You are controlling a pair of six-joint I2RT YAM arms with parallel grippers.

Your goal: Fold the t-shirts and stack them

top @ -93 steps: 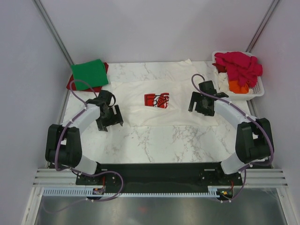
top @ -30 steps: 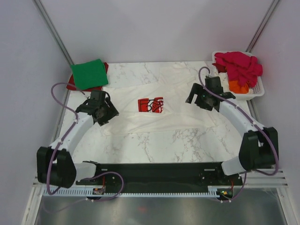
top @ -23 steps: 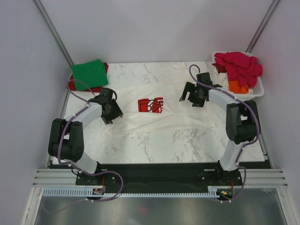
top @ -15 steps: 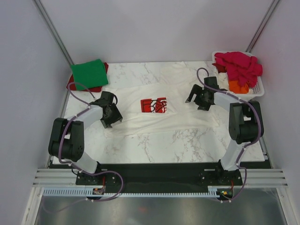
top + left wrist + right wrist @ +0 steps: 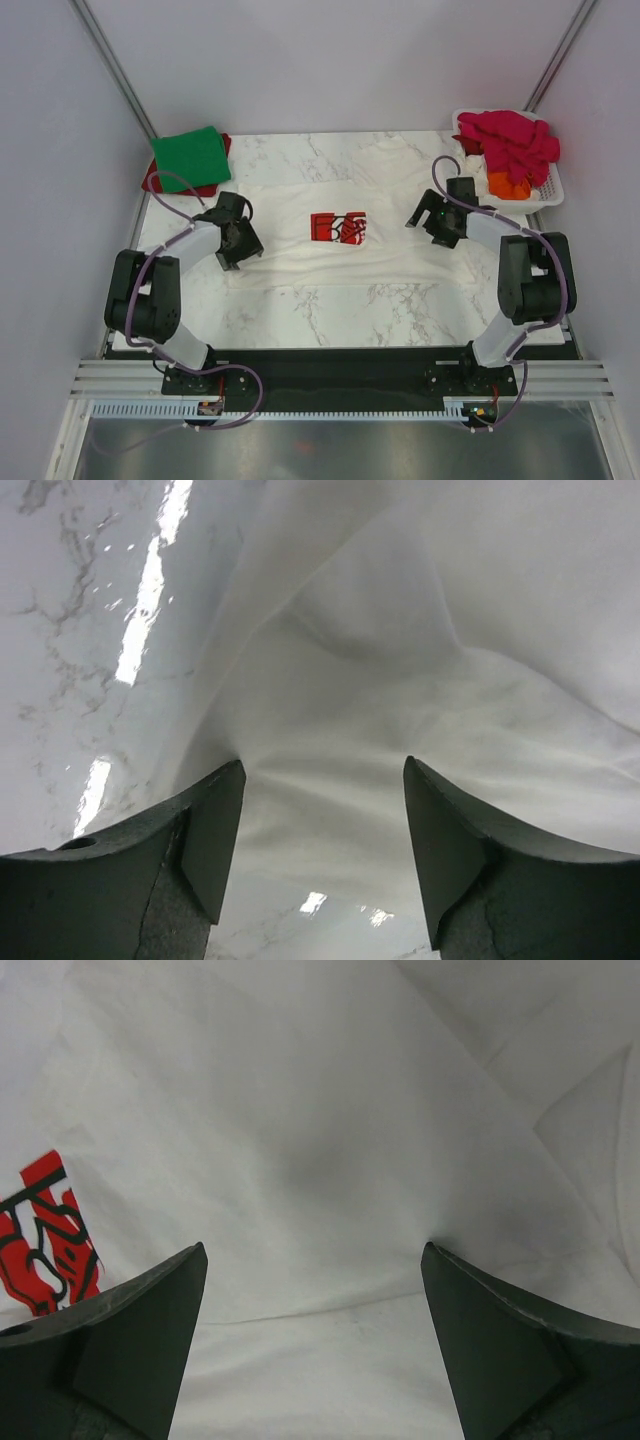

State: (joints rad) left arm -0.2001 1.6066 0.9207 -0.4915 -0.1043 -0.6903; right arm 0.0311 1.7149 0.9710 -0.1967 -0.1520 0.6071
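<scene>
Two robot arms reach out over a white marble surface [image 5: 330, 305], which is bare in the strip nearest their bases. Just beyond that strip lies a large white t-shirt [image 5: 390, 245], spread wide and wrinkled, with its near hem running from one claw toward the other.

The left claw [image 5: 238, 245] sits low at the shirt's left edge. Its fingers are spread, a soft ridge of white cloth rises between them, and bare marble shows just to its left. It pinches nothing. The right claw [image 5: 432, 218] sits low over the shirt's right side, fingers spread very wide, with smooth cloth beneath and nothing gripped. The red square chest print [image 5: 338, 227] lies roughly midway between the two claws.

Beyond and to the left of the left claw, a folded green t-shirt [image 5: 190, 157] rests on a red t-shirt [image 5: 150, 181]. Beyond and to the right of the right claw, a white slatted basket [image 5: 548, 192] holds a heap of magenta t-shirts [image 5: 510, 140] and an orange t-shirt [image 5: 508, 185].

The step in hand looks like laying out the white shirt, and no fold shows yet. Next, each claw probably needs to close on the cloth at its own side. The two can then draw the shirt taut, or carry the sides inward toward the print, moving together so the fabric does not bunch.
</scene>
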